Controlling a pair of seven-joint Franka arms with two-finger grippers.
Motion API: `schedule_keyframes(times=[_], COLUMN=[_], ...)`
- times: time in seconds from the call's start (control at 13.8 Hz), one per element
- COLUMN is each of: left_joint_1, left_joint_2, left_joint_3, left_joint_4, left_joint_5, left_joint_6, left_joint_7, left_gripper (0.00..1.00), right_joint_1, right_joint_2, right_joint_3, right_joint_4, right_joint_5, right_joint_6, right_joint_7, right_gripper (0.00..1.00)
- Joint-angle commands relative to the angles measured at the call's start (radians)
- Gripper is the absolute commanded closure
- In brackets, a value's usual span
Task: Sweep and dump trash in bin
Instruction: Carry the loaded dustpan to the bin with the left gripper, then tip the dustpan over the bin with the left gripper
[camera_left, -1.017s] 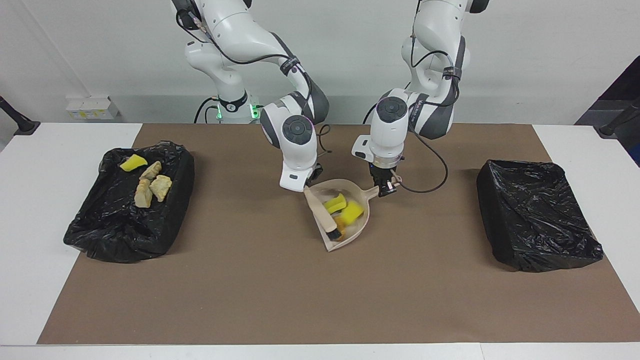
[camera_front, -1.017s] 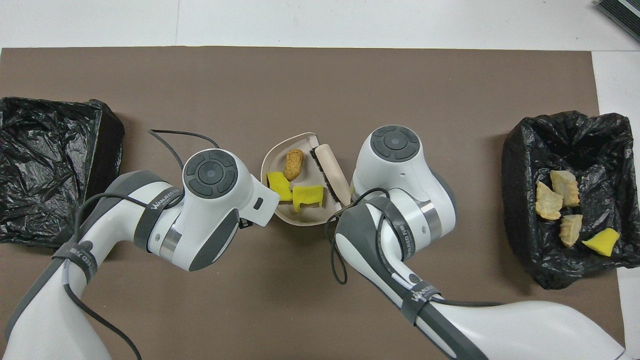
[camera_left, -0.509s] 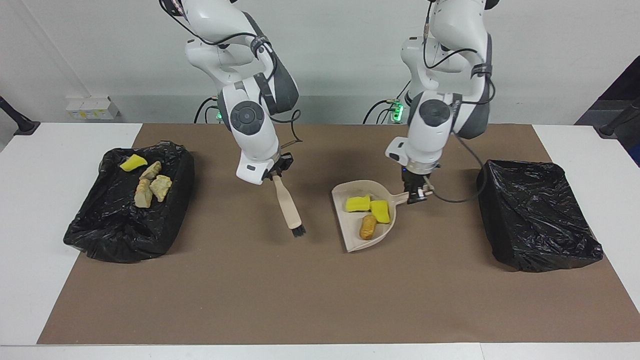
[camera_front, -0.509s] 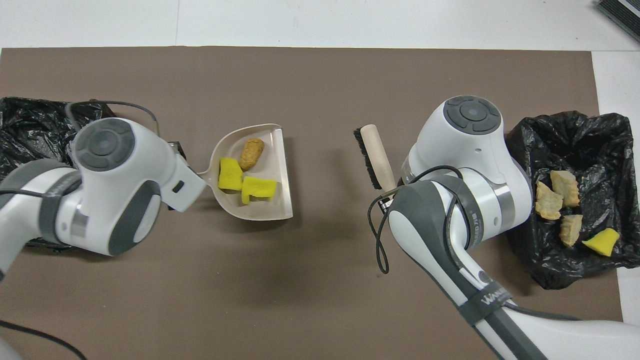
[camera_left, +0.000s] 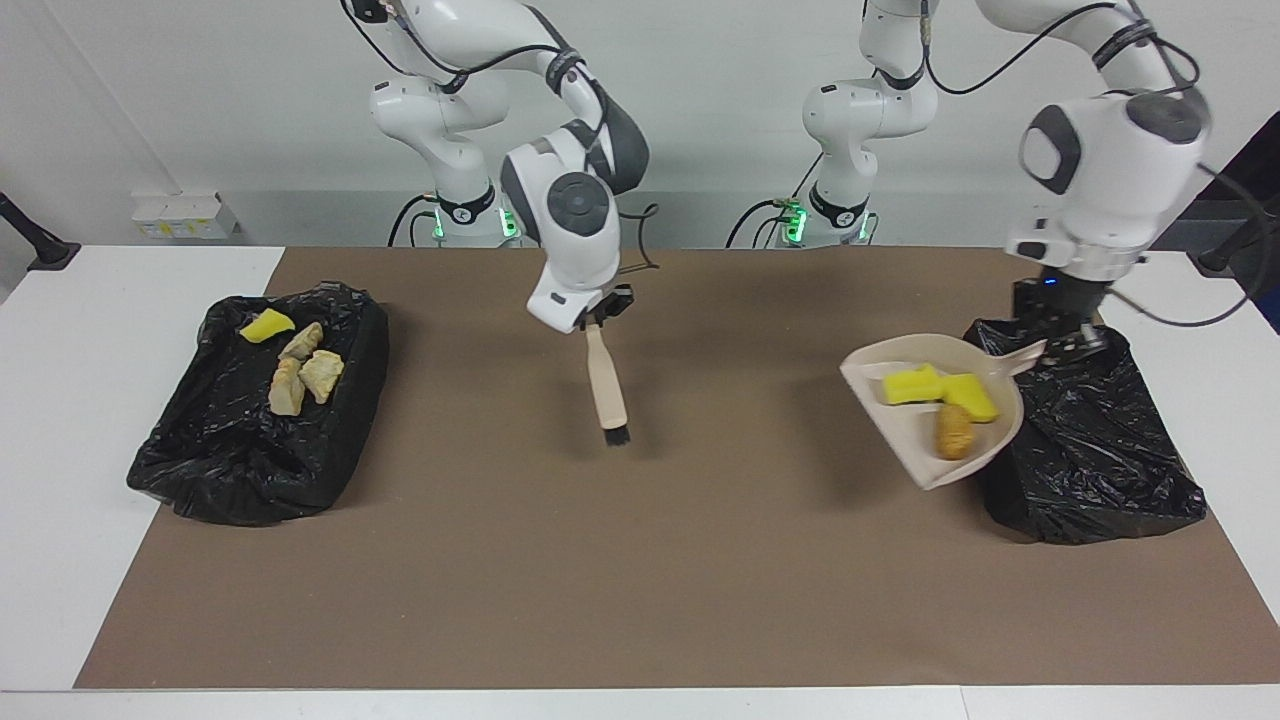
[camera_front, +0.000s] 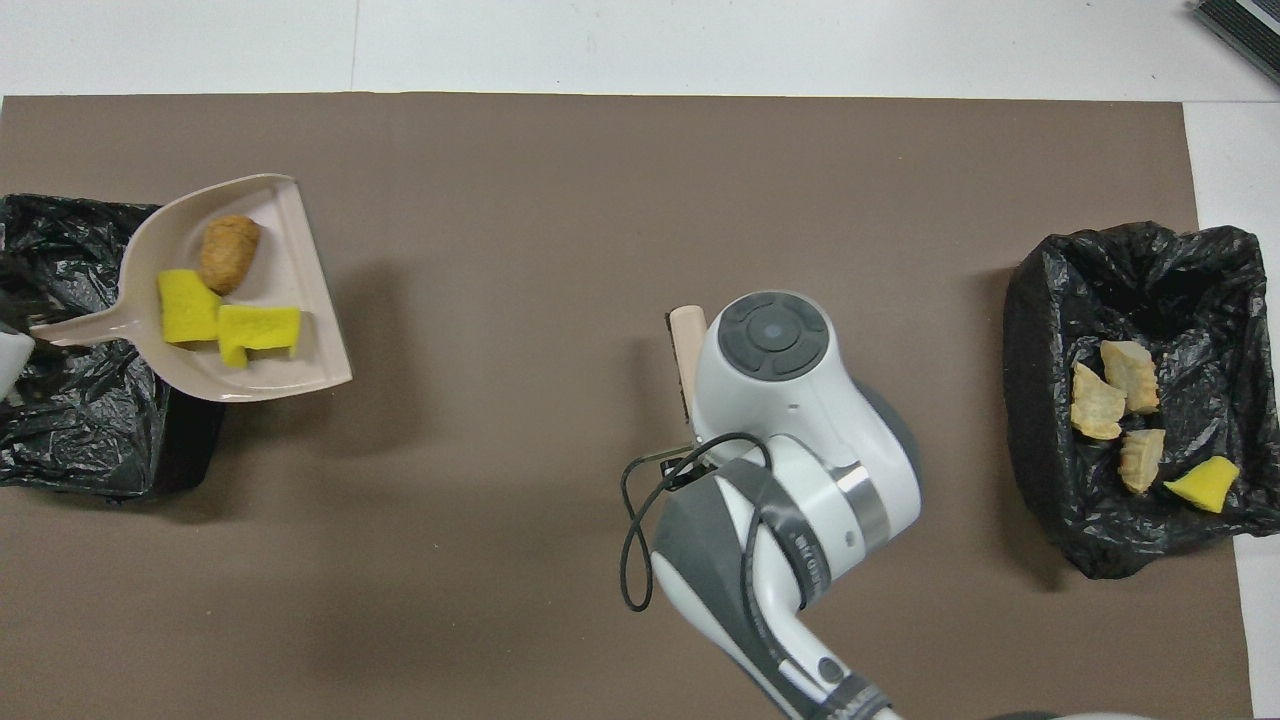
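My left gripper (camera_left: 1064, 342) is shut on the handle of the beige dustpan (camera_left: 903, 442), holding it raised at the edge of the black-lined bin (camera_left: 1092, 455) at the left arm's end. The pan (camera_front: 296, 262) tilts a little. It carries two yellow sponge chunks (camera_left: 912, 385) (camera_front: 187, 306) and a brown bread lump (camera_left: 953, 430) (camera_front: 229, 253). My right gripper (camera_left: 597, 318) is shut on a wooden brush (camera_left: 606, 385) over the mat's middle, bristles down. The overhead view shows only part of the brush (camera_front: 685, 345).
A second black-lined bin (camera_left: 250, 450) at the right arm's end holds a yellow sponge chunk (camera_left: 266, 325) and three pale bread lumps (camera_left: 300, 375) (camera_front: 1110, 395). A brown mat (camera_left: 640, 560) covers the table's middle.
My left arm has lifted the loaded dustpan out of the middle and carried it to the bin at its end. My right arm drew the brush out of the pan and holds it mid-mat.
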Motion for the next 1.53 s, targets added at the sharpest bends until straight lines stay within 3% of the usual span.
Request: schedule_keyframes(times=[0.0,0.07,0.36,0.58,0.87,0.94,1.02,1.09,1.45], left_joint_1=[0.120,0.155,0.188,0.165,0.110,0.102,0.101,0.087,-0.069], left_joint_2=[0.029,0.038,0.059,0.059,0.018,0.004,-0.009,-0.023,-0.056], left_joint_3=[-0.017,-0.015,-0.013,-0.015,-0.026,-0.027,-0.027,-0.027,-0.044], left_joint_4=[0.069,0.089,0.134,0.141,0.141,0.141,0.141,0.141,0.155], left_joint_5=[0.011,0.026,0.386,0.647,0.854,0.891,0.900,0.926,0.953], left_joint_6=[-0.025,-0.025,0.009,-0.002,-0.069,-0.091,-0.109,-0.131,-0.353], left_joint_7=[0.009,0.012,0.005,-0.010,-0.017,-0.017,-0.017,-0.015,-0.056], left_gripper=[1.00,1.00,1.00,1.00,1.00,1.00,1.00,1.00,1.00], right_joint_1=[0.105,0.145,0.282,0.288,0.293,0.293,0.293,0.293,0.230], right_joint_2=[-0.006,0.003,0.008,0.008,0.035,0.036,0.039,0.039,0.011], right_joint_3=[0.004,0.004,0.007,0.007,0.007,0.007,0.007,0.005,0.000], right_joint_4=[-0.048,-0.051,-0.109,-0.131,-0.139,-0.139,-0.127,-0.116,-0.018], right_joint_5=[-0.001,-0.001,0.020,0.088,0.142,0.140,0.140,0.139,0.122], right_joint_6=[0.066,0.087,0.181,0.213,0.206,0.200,0.181,0.167,0.045], right_joint_7=[0.175,0.239,0.398,0.415,0.412,0.412,0.413,0.419,0.418], right_gripper=[1.00,1.00,1.00,1.00,1.00,0.86,0.06,0.00,0.00])
